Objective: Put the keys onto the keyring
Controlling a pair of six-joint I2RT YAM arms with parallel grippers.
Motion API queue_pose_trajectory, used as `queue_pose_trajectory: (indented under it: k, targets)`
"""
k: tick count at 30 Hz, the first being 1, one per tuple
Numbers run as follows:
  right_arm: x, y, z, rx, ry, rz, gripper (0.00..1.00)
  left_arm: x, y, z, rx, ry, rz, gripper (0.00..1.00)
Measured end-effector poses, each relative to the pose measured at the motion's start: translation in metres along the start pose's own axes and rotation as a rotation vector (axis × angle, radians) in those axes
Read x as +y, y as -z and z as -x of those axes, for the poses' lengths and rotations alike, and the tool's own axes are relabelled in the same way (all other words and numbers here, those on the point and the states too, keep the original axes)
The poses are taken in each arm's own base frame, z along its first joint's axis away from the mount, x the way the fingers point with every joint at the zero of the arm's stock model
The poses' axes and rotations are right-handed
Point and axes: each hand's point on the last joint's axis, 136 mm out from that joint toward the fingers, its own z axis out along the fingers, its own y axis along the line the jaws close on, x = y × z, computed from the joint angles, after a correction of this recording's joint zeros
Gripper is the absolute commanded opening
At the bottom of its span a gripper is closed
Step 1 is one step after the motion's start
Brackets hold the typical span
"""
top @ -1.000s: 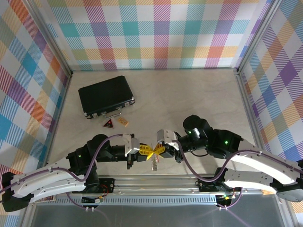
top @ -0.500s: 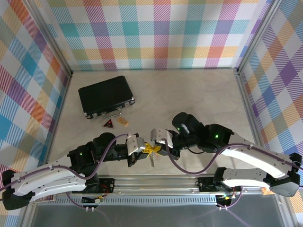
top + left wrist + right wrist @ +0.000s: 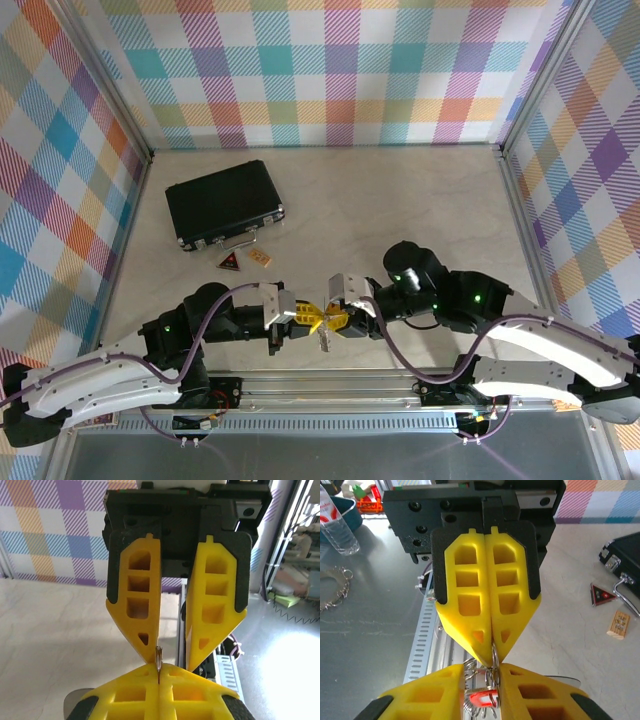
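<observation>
Left wrist view: the right gripper stood slightly parted, the keyring edge at its fingertips. Right wrist view: the left gripper was clamped on that keyring, with the red-headed key between the right gripper's fingers.

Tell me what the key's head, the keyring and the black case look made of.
The key head: bright, glossy red, likely plastic. The keyring: thin grey-silver wire with glints, apparently metal. The case: matte black shell with shiny silver corners and handle; the shell could be plastic or coated metal, unclear.
</observation>
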Motion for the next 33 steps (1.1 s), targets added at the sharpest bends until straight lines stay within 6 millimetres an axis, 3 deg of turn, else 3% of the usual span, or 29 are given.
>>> queue_pose_trajectory:
  k: [5,11,15,18,20,24,29,33]
  targets:
    - [0.002,0.000,-0.001,-0.009,-0.015,0.008,0.17,-0.005,-0.001,-0.001,-0.034,0.026,-0.032,0.00]
    - [0.003,0.002,-0.002,-0.018,-0.023,0.004,0.01,-0.009,-0.002,-0.001,-0.058,0.048,-0.061,0.00]
    - [0.001,0.003,0.000,-0.023,-0.017,-0.010,0.00,-0.008,-0.002,0.002,-0.071,0.049,-0.055,0.00]
    - [-0.003,0.000,-0.005,0.003,-0.016,-0.025,0.00,-0.003,-0.002,-0.004,-0.042,0.041,-0.020,0.17]
    - [-0.005,-0.005,-0.010,0.042,-0.014,-0.024,0.00,0.004,-0.001,-0.010,0.000,0.031,0.020,0.21]
    - [-0.010,-0.011,-0.015,0.105,-0.009,-0.025,0.00,0.013,0.000,-0.019,0.084,0.007,0.077,0.20]
    - [-0.015,-0.017,-0.024,0.164,-0.012,-0.024,0.00,0.015,0.000,-0.029,0.145,-0.014,0.084,0.01]
    - [-0.014,-0.019,-0.029,0.184,-0.020,-0.017,0.00,0.016,-0.001,-0.034,0.165,-0.017,0.084,0.00]
